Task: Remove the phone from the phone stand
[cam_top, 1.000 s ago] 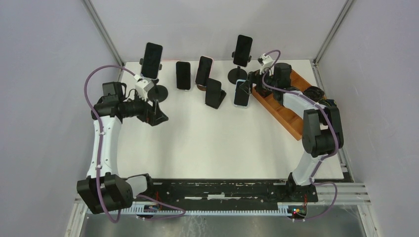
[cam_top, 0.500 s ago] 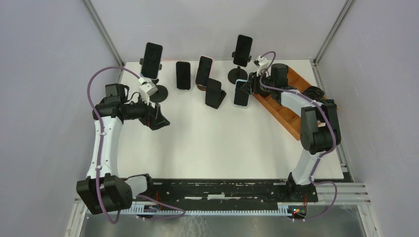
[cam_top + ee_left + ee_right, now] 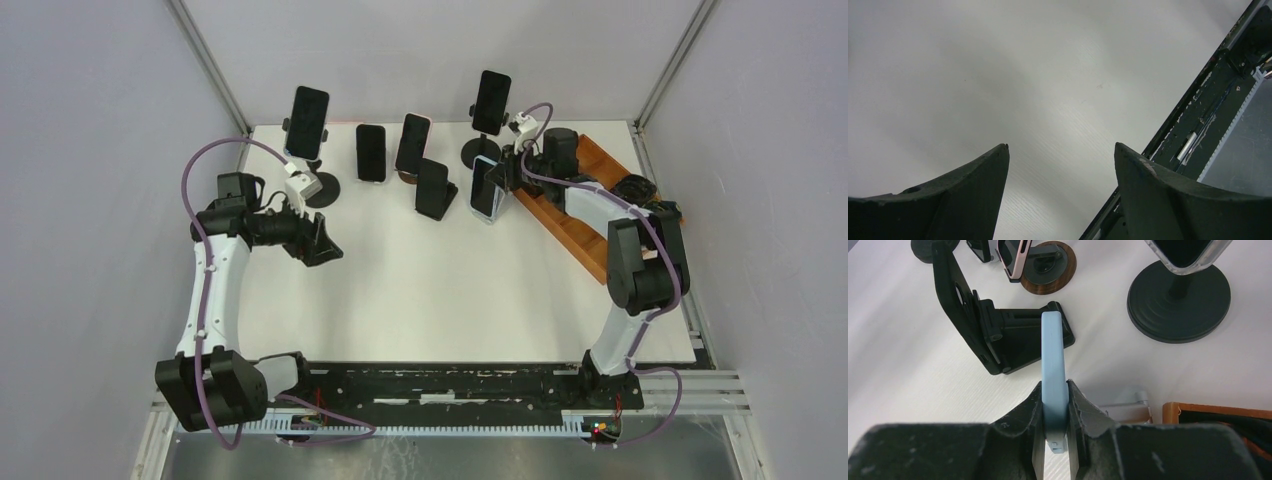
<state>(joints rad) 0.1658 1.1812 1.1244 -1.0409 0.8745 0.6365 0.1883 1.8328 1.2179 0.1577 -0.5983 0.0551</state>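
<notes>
A white table (image 3: 450,290) carries several phones and stands. At its far left a dark phone (image 3: 309,120) stands upright on a pole stand (image 3: 322,188) with a round black base. Right of it is a second dark phone (image 3: 371,152); propped or flat, I cannot tell. Next a pink-edged phone (image 3: 413,142) leans on a round wooden stand (image 3: 1050,270), and near it sits a black folding stand (image 3: 433,188). Further right a clear-cased phone (image 3: 491,100) sits high above a round black foot (image 3: 1178,300). A wooden tray (image 3: 592,258) lies aslant by the right edge. A black rail (image 3: 450,382) runs along the near edge.
</notes>
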